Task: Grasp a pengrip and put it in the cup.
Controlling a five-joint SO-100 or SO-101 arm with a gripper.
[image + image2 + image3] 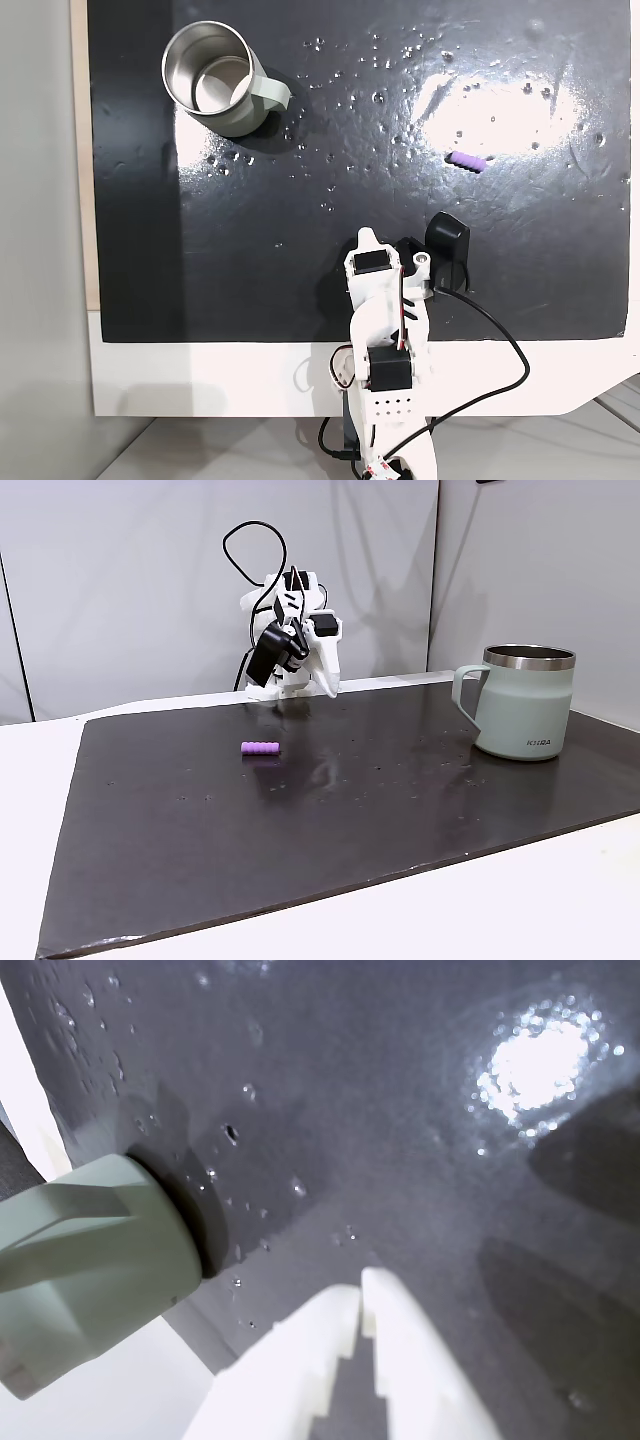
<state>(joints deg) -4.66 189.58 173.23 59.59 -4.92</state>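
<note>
The purple pengrip (467,160) lies on its side on the black mat, toward the right in a fixed view, and left of centre in the other fixed view (261,748). The cup (215,80), a pale grey-green mug with a steel inside and a side handle, stands upright at the mat's top left (525,702). My white gripper (368,238) is folded back near the arm's base at the mat's near edge, apart from both. In the wrist view its fingertips (362,1285) meet with nothing between them, and the cup's outside (90,1260) shows at the left.
The glossy black mat (300,260) covers most of the white table (200,380) and carries small specks and glare. A black rounded part (449,240) sits on the arm beside the gripper. A black cable (505,345) loops off the arm's base.
</note>
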